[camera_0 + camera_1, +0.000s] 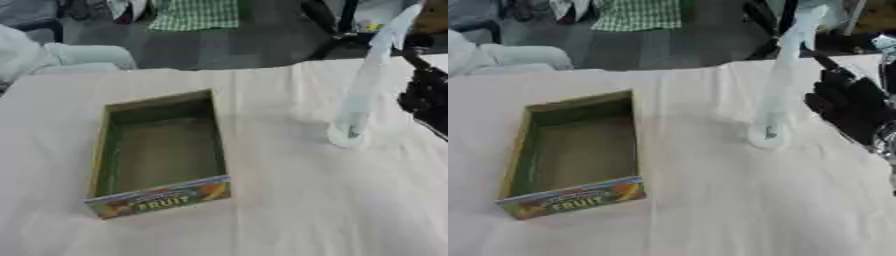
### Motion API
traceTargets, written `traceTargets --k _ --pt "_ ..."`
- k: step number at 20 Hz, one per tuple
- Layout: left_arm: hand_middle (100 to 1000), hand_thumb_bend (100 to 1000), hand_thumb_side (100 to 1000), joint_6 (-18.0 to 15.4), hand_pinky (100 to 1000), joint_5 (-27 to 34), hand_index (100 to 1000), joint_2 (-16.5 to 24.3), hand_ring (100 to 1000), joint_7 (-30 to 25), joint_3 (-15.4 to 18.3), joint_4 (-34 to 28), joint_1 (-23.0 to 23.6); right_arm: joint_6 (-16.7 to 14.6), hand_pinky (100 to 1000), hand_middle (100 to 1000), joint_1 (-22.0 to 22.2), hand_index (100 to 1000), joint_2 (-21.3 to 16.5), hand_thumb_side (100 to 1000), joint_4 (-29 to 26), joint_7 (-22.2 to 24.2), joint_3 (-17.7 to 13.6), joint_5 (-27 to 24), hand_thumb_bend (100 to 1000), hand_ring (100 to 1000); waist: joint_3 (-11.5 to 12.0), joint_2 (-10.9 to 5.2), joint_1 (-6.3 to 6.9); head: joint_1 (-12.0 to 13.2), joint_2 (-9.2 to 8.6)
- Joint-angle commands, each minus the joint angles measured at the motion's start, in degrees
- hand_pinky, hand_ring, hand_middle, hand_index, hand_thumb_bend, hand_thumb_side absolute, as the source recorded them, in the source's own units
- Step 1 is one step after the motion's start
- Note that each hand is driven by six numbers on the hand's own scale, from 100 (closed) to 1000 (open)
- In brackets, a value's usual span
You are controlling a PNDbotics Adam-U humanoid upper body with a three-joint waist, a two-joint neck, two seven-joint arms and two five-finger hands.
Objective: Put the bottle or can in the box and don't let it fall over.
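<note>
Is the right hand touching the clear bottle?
Touching. In the right eye view, a finger of the right hand reaches the clear bottle.

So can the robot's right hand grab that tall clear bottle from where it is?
Probably yes. The right hand sits just beside the bottle, with a finger reaching its upper part. The box is off on the bottle's other side.

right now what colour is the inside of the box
Dull green inside the box, clearest in the left eye view.
</note>
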Motion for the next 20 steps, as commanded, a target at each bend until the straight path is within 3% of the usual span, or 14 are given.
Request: traceTargets --k 1,20 --pt "803 737 616 0.0 752 0.2 759 1.2 918 -0.3 0.2 -1.1 -0.5 0.4 100 156 -1.0 998 -1.1 852 0.1 0.2 -0.3 -0.1 100 100 0.1 -0.71 -0.09 -0.2 -0.94" --pt "805 735 617 0.0 751 0.3 759 1.0 921 -0.3 0.2 -1.1 -0.6 1.5 100 154 -2.8 993 -0.8 847 0.9 0.8 0.1 -1.4 100 100 0.6 -0.31 -0.17 -0.2 -1.22"
